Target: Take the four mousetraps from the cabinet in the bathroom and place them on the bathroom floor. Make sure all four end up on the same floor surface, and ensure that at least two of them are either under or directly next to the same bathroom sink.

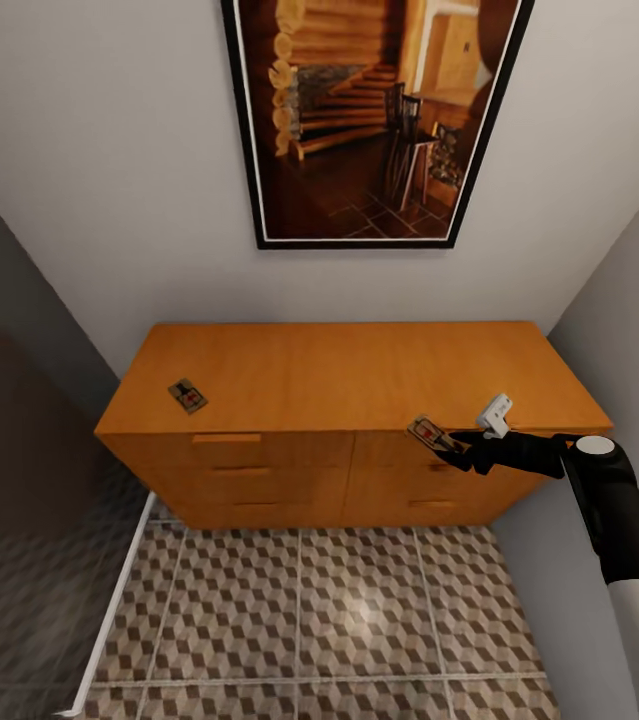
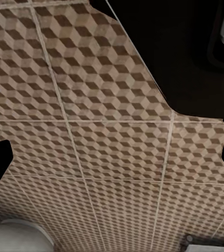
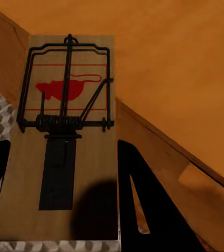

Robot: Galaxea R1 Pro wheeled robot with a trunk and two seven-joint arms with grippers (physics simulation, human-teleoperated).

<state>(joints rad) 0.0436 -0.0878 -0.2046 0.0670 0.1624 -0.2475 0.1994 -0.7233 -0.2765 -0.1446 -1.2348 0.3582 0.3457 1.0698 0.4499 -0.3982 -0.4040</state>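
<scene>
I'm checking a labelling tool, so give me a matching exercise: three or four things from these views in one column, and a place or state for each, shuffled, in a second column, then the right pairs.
Things:
1. mousetrap at the right gripper
2. second mousetrap
3. framed picture
4. bathroom floor

Places or states:
A. hanging on the wall above the cabinet
B. lying on the cabinet top near its left front corner
C. covered in cube-pattern tiles
D. at the cabinet's front edge, with the right gripper's fingers at its end

Pairs: 1-D, 2-B, 3-A, 4-C
</scene>
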